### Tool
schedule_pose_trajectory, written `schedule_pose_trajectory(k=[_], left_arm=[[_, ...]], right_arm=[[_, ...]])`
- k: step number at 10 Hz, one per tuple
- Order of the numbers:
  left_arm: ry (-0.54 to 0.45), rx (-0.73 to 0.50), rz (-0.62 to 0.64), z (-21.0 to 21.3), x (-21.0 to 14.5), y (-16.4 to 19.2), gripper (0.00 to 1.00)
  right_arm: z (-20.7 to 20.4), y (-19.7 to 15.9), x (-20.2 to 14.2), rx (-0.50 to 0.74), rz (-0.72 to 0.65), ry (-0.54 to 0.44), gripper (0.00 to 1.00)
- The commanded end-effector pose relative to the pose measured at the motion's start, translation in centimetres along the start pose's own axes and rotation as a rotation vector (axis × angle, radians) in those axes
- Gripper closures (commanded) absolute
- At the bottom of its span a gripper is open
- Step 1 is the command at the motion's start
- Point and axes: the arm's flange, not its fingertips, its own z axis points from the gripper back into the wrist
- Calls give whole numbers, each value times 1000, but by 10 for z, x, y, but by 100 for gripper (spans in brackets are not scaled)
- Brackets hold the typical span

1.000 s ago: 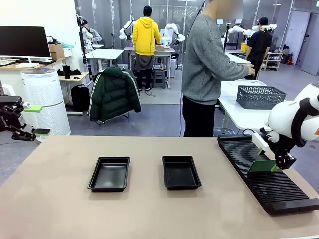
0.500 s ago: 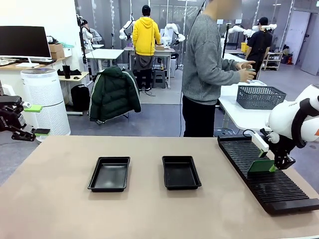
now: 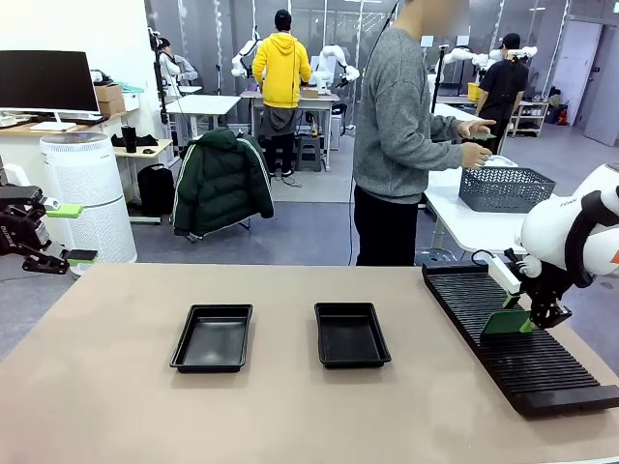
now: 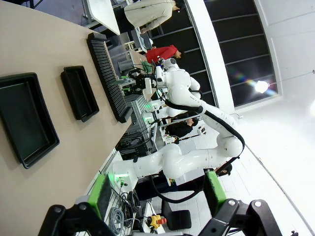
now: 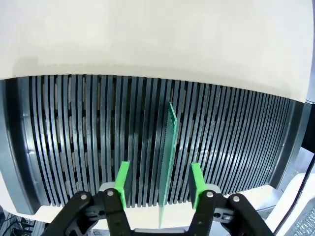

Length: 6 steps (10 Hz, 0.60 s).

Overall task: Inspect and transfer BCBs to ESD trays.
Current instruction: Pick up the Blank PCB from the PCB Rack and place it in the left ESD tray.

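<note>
One green BCB (image 3: 505, 322) stands on edge in a slot of the long black ribbed rack (image 3: 527, 372). My right gripper (image 3: 528, 317) is down over it. In the right wrist view the BCB (image 5: 168, 147) is edge-on between the green pads (image 5: 123, 182) of the right gripper (image 5: 159, 168), with a gap on each side, so the jaws are open around it. Two black ESD trays (image 3: 215, 309) (image 3: 348, 306) lie bare mid-table. My left gripper (image 3: 70, 235) hangs open off the table's left edge. Its left wrist view shows the left gripper (image 4: 157, 194) open and both trays (image 4: 10, 81) (image 4: 69, 73).
The rack (image 5: 74, 147) lies along the table's right side. A person in a grey sweater (image 3: 392, 116) stands beyond the far edge, turned to a side table with a grey basket (image 3: 505, 188). Bare tabletop lies around and before the trays.
My right gripper's jaws have narrowed around the standing board and the gripper has shifted slightly. The person's hands have moved above the basket. My left arm is still.
</note>
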Motion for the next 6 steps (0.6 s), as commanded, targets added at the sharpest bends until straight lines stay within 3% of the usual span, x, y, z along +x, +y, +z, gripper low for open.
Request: schedule_pose_trajectory(k=[1,2,3,4,5,6], left_arm=[[0,-2,1,0,0,-1,0],[0,-2,1,0,0,-1,0],[0,-2,1,0,0,-1,0],[0,-2,1,0,0,-1,0],[0,-2,1,0,0,-1,0],[0,-2,1,0,0,-1,0]], right_arm=[[-4,3,4,-27,-17,-7,44],[-3,3,5,-23,-16,-8,39],[-3,3,5,-21,-17,-6,49],[-3,3,5,-18,-21,-4,44],[-3,4,5,-16,-25,0,53],[-4,3,4,-13,-26,1,49]])
